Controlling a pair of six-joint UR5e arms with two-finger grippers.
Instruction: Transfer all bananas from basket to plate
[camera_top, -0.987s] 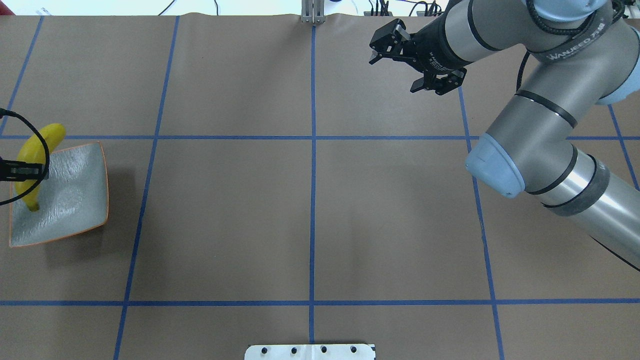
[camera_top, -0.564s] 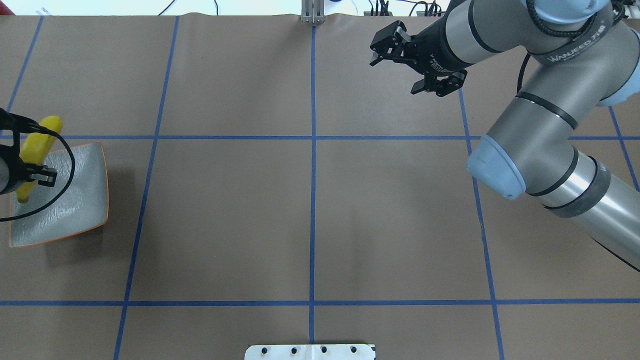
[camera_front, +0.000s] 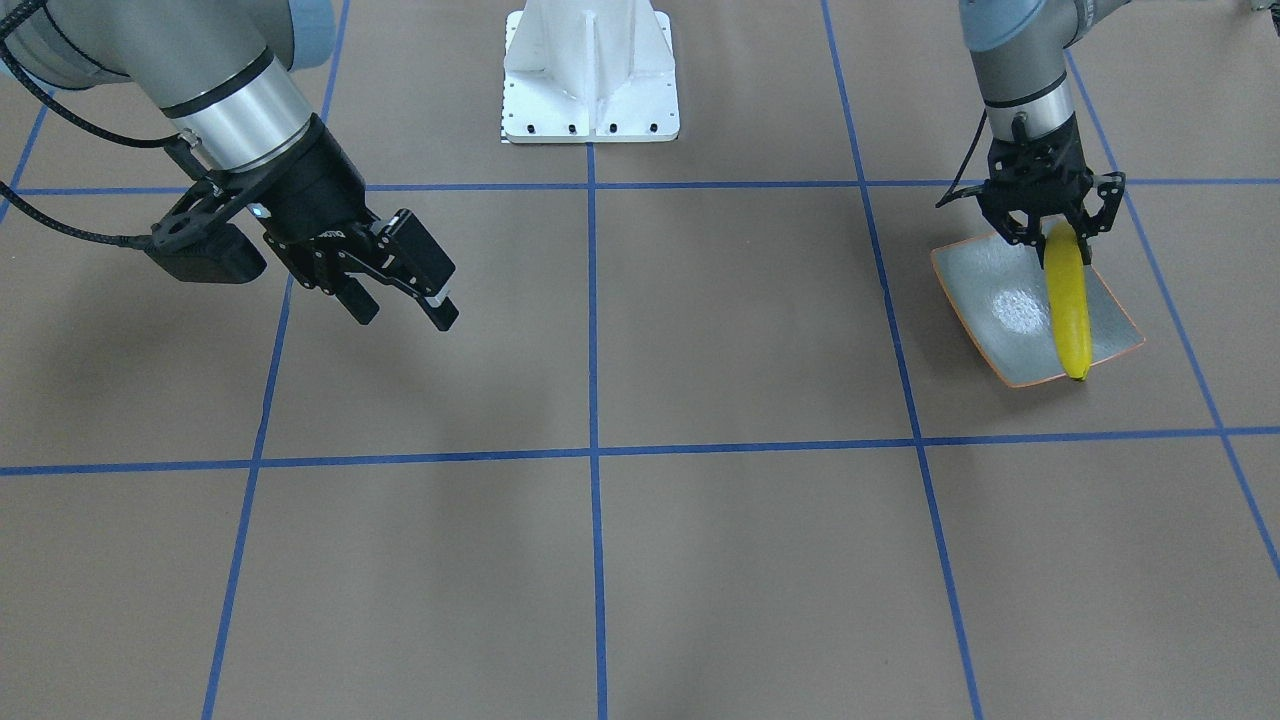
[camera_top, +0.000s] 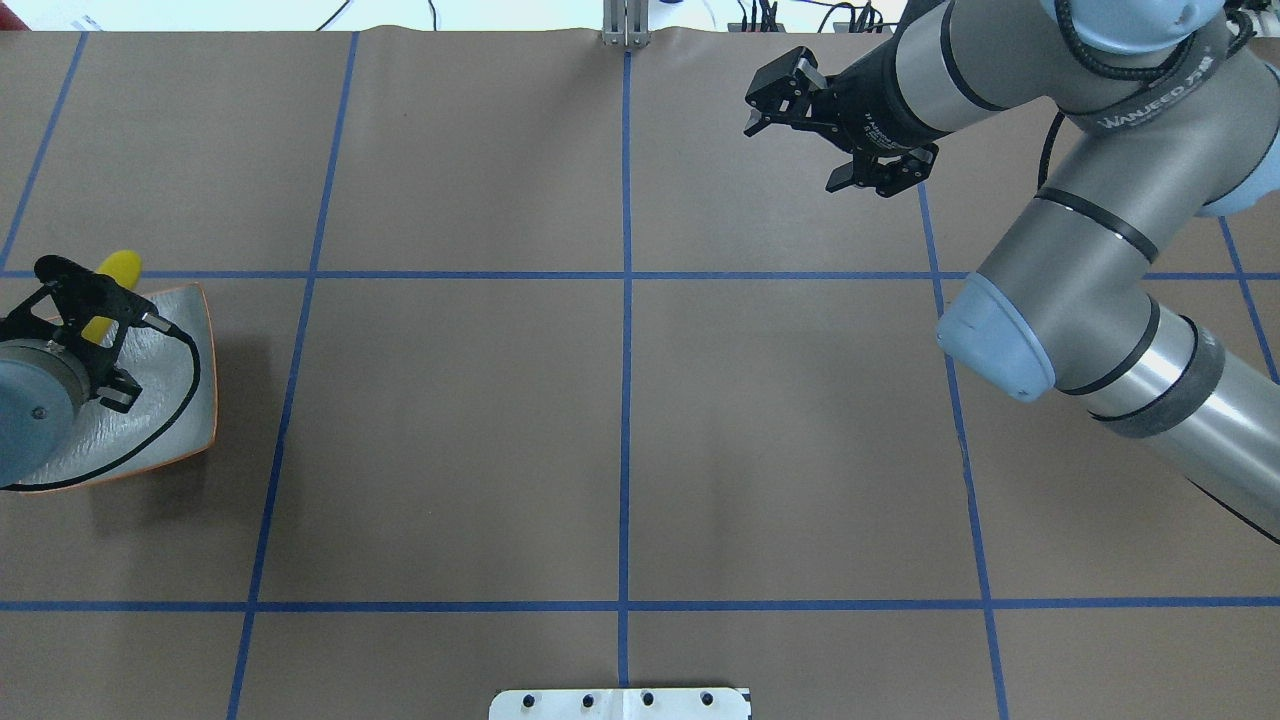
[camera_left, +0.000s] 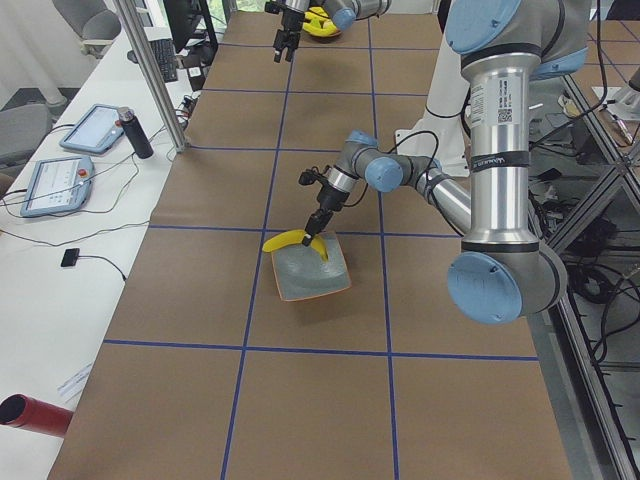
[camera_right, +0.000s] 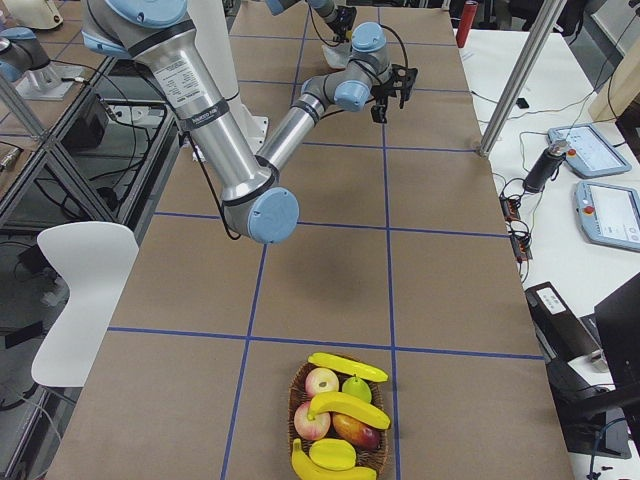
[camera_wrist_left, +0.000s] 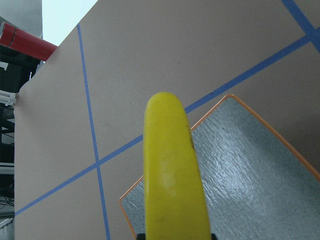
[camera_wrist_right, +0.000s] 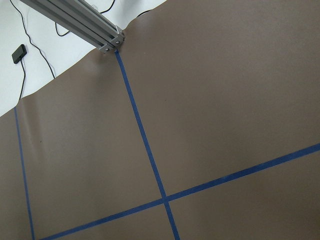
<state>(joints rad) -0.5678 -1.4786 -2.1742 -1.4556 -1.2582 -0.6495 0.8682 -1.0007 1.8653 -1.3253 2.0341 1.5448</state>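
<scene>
Bananas have to go from the basket to the plate, and one banana (camera_front: 1068, 300) is at the plate (camera_front: 985, 285) right now. The left claw (camera_front: 1050, 228) is clenched around the middle of it, with a finger on each side. I think it holds the middle and not the end so that the banana can lie down flat.

The banana is long and a little bent. Its long way runs straight away from the robot, toward the far side of the table (camera_front: 700, 550). The held part is over about the middle of the plate. The far tip points away from the robot and reaches the far edge of the plate, maybe poking out a bit past it. I cannot tell for sure if the tip is touching the plate or just above it.

The right claw (camera_front: 405, 315) is spread wide and has nothing in it. It hangs over the bare table, well apart from the plate. I think it is kept there so that it does not bump the other arm.

The basket (camera_right: 380, 450) sits at the far end of the table. More bananas (camera_right: 350, 408) lie in it with other fruit (camera_right: 320, 382), so the job is not done.
</scene>
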